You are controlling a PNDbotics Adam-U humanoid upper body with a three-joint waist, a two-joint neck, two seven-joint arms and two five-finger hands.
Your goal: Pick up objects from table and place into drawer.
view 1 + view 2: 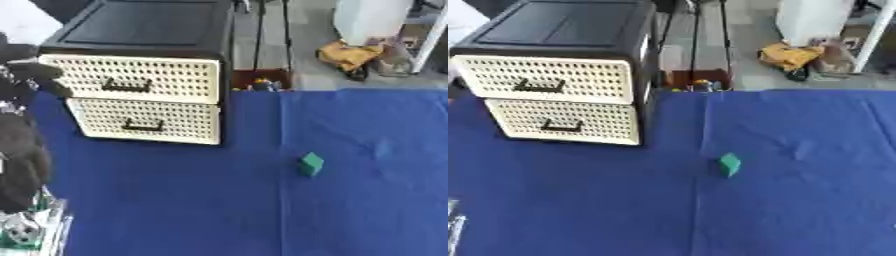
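Observation:
A small green block (311,164) lies on the blue cloth near the middle of the table. At the back left stands a black drawer unit (140,25) with two cream perforated drawers. The top drawer (131,77) and the bottom drawer (144,120) are both pushed in. My left hand (31,70) shows clearly only in the left eye view, at the left edge. It is raised beside the left end of the top drawer, and the black forearm (19,160) hangs below it. The hand is far from the green block. My right hand shows in neither view.
The blue cloth (798,200) covers the table, with open room right of the drawer unit and in front of it. Beyond the far edge are a brown box with small coloured items (261,80), tripod legs (259,35) and a yellow bag (348,54) on the floor.

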